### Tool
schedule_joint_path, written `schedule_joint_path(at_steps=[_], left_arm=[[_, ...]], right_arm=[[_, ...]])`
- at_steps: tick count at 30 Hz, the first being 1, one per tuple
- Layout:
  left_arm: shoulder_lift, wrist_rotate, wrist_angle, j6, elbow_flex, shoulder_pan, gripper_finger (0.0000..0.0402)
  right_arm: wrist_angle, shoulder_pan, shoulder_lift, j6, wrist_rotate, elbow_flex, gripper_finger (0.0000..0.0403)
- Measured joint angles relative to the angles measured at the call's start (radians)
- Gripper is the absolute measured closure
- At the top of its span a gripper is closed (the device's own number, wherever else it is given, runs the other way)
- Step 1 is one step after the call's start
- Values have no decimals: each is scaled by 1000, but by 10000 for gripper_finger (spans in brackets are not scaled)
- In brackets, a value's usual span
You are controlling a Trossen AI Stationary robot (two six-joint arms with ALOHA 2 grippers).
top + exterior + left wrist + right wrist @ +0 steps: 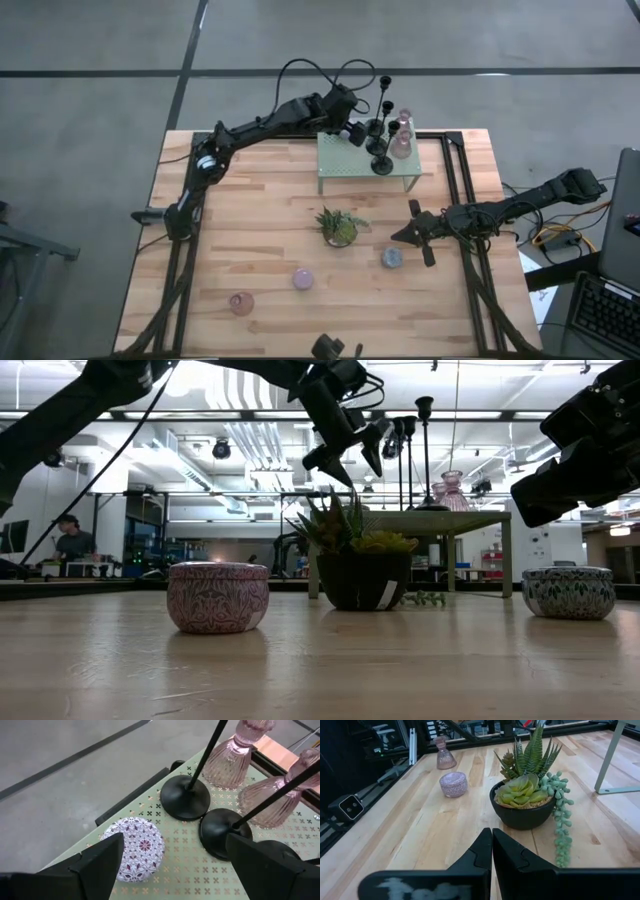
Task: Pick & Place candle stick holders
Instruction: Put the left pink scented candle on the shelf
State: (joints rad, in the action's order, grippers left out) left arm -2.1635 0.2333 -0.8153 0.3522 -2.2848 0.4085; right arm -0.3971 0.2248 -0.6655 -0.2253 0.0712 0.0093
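On the pale green mesh rack (pixel 362 168) at the far middle stand three slim black candlesticks (pixel 381 163), their round bases (pixel 185 797) on the mesh, and two pink glass holders (pixel 235 755). A small round patterned tin (pixel 135 849) sits on the rack's corner. My left gripper (pixel 175 865) hovers open above it, touching nothing. Down on the table rest a blue tin (pixel 392 258), a lilac tin (pixel 303 279) and a pink holder (pixel 241 303). My right gripper (pixel 405 235) waits shut beside the blue tin.
A spiky green plant in a dark pot (pixel 338 228) stands mid-table, between the rack and the tins, just ahead of my right gripper (pixel 492 850). Black frame rails (pixel 465 190) run along the table's right side. Bare wood lies left of the plant.
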Motion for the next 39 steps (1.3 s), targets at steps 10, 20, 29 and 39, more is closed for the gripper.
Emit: schedule_joint_path(at_steps=[10,20,29,39], left_arm=[[0,0,-5,11,0,-8,48],[0,0,-5,14,0,-12,48],[0,0,-5,14,0,-12,48],[0,-13,-29,1,0,-16,48]], right_arm=[[0,0,0,0,0,0,394],[0,0,0,0,0,0,394],[0,0,0,0,0,0,394],[0,0,0,0,1,0,394]])
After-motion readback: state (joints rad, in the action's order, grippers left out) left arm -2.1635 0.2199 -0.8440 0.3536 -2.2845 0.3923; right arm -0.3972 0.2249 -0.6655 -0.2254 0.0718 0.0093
